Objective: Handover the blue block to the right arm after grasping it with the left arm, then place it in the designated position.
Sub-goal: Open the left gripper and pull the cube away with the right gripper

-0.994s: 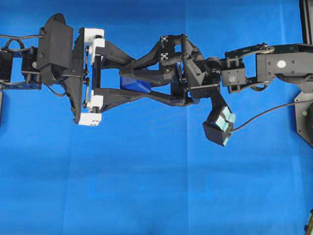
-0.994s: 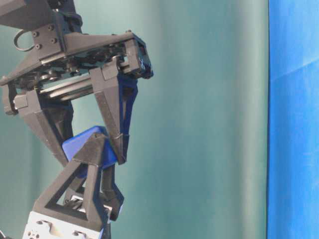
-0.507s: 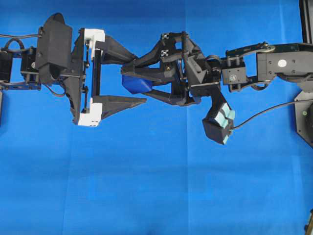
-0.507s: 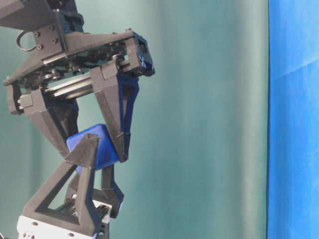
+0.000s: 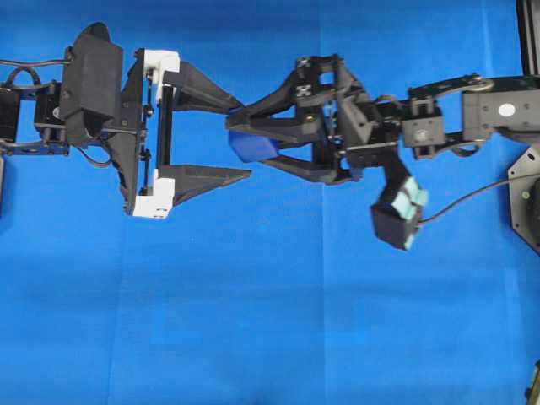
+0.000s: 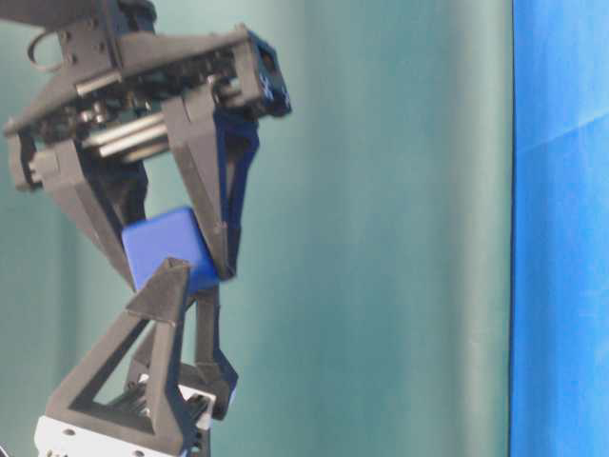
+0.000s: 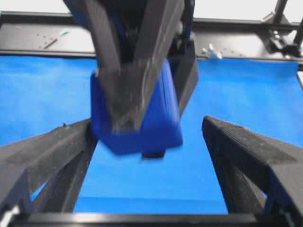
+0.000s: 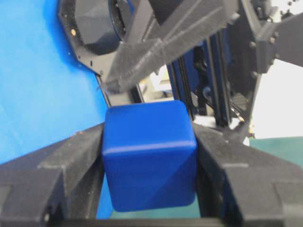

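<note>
The blue block (image 5: pixel 256 146) hangs in the air above the cloth, pinched between the two black fingers of my right gripper (image 5: pixel 241 143), which reaches in from the right. In the right wrist view the block (image 8: pixel 149 161) fills the gap between both pads. My left gripper (image 5: pixel 245 139), with white finger mounts, stands open on the left. Its tips flank the block's near end with a gap on one side only. In the left wrist view the block (image 7: pixel 163 118) floats clear of the right finger but meets the left one. The designated position does not show in these views.
Bright blue cloth (image 5: pixel 253 321) covers the whole table below both arms. The right wrist's black and teal camera housing (image 5: pixel 399 215) hangs below that arm, with a cable running off to the right. A black frame rail (image 7: pixel 236 35) lines the table's far edge.
My left gripper has let go of the block and opened wide. The right gripper has stayed shut on the block and drawn it a little to the right, out of the left fingers.
</note>
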Motion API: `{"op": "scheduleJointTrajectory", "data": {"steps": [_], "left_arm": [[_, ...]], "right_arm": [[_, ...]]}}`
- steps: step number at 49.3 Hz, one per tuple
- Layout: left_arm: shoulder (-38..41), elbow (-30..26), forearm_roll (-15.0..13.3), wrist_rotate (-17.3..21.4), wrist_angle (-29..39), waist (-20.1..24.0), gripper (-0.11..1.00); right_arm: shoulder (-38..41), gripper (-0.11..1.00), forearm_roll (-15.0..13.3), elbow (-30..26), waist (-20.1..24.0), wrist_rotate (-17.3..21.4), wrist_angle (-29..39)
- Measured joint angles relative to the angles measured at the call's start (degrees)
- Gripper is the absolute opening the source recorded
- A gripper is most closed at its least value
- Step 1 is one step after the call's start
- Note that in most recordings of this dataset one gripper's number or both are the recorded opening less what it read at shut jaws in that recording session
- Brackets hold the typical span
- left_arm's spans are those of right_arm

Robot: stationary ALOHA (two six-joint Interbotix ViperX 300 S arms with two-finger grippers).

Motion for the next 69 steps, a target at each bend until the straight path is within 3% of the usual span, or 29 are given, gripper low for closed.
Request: {"op": "scheduleJointTrajectory", "data": {"steps": [24, 48, 61, 69], "left_arm": [[-3.08, 2.72, 0.0, 0.09, -0.09, 0.0, 0.93], [-3.52, 2.81, 0.0, 0.26, -0.09, 0.0, 0.93], [-3.52, 2.9, 0.0, 0.62, -0.09, 0.0, 0.93], [-3.52, 2.9, 0.0, 0.88, -0.09, 0.0, 0.93]], "right_arm": [[-12.3, 0.44, 0.0, 9.05, 0.7, 0.18, 2.9], [-14.94, 0.44, 0.97, 10.2, 1.58, 0.26, 4.31], [-14.94, 0.44, 8.09, 10.2, 1.85, 0.26, 5.27], [-15.56, 0.44, 16.26, 10.2, 2.2, 1.67, 6.15]]}}
